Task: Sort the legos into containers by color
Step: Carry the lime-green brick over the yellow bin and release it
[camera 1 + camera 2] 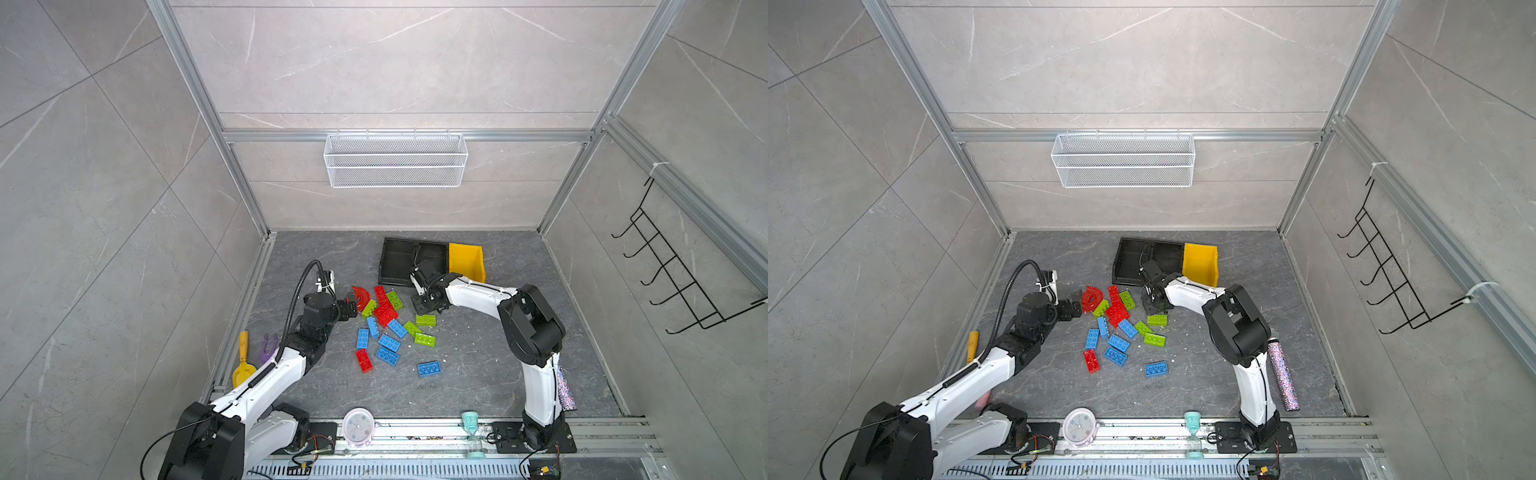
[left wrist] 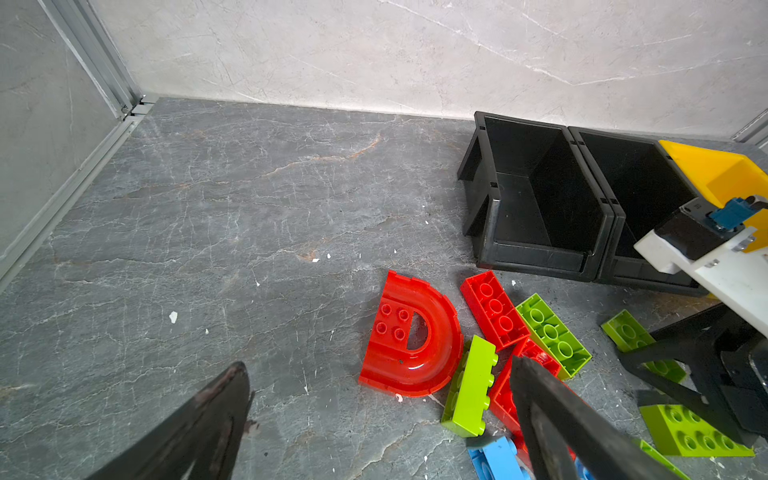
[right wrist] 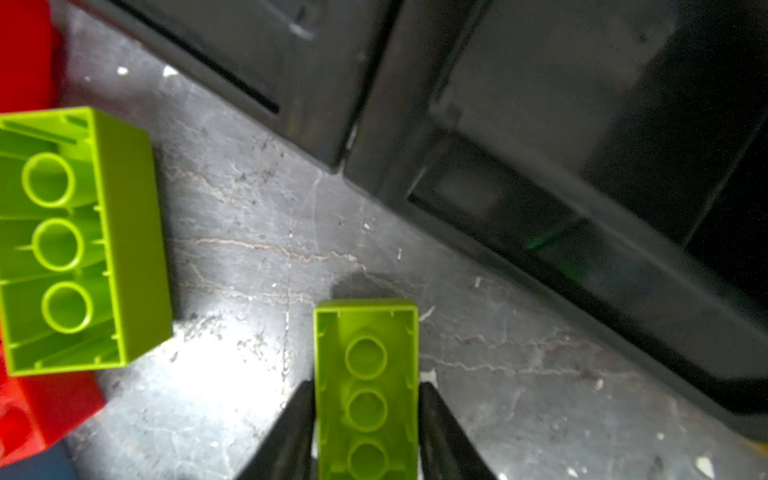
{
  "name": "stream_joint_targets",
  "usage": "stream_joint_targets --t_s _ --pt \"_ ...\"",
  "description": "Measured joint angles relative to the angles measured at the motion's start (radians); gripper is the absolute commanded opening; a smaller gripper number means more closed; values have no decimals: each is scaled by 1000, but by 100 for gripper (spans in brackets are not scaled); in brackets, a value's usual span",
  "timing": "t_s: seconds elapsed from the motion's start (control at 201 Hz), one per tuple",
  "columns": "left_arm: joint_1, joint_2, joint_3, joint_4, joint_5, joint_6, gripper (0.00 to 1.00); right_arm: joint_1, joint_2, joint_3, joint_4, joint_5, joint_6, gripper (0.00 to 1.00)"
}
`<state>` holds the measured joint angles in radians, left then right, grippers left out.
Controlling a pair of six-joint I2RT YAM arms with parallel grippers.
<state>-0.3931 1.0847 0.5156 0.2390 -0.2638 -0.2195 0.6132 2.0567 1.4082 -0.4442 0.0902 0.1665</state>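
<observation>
Grey marble floor (image 1: 478, 374), tiled walls (image 1: 395, 62); left gripper (image 2: 380, 363) spread, right gripper (image 3: 365, 384) clamps green lego (image 3: 365, 332).

White shells, black joints and jaws; left arm (image 1: 282, 370) carries ribbed hose (image 1: 300, 284) (right arm (image 1: 538, 386): thin cable (image 1: 555, 386)).

Both top views look steeply down on the whole tabletop (image 1: 478, 374). Wrist views sit close, low, sharing the legos (image 2: 494, 309).

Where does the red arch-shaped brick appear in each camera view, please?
In both top views: red arch brick just below the black bins' left corner.
Left wrist: red arch brick beside a green brick.
Right wrist: not in it.
Shared landmark: the black bins, in every view.
</observation>
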Motion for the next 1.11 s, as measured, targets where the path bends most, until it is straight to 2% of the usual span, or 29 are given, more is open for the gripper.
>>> stream_joint_targets --t_s 0.149,0.408,0.513,0.622,0.826,1.11 --pt "0 0 0 0 0 0 100 0 -32 -15 6 0 3 26" --pt "0 -15 0 0 0 0 100 -9 -211 -35 7 5 -2 25" --pt "0 -19 0 0 0 0 100 -51 -275 -35 7 3 -6 25" --pt "0 -23 -2 0 0 0 100 -150 -313 -35 8 -21 -10 25" --pt "0 -34 -5 0 0 0 100 -316 -305 -18 3 -48 -21 25" --pt "0 -34 -7 1 2 0 100 -369 -154 102 16 -59 -45 26"
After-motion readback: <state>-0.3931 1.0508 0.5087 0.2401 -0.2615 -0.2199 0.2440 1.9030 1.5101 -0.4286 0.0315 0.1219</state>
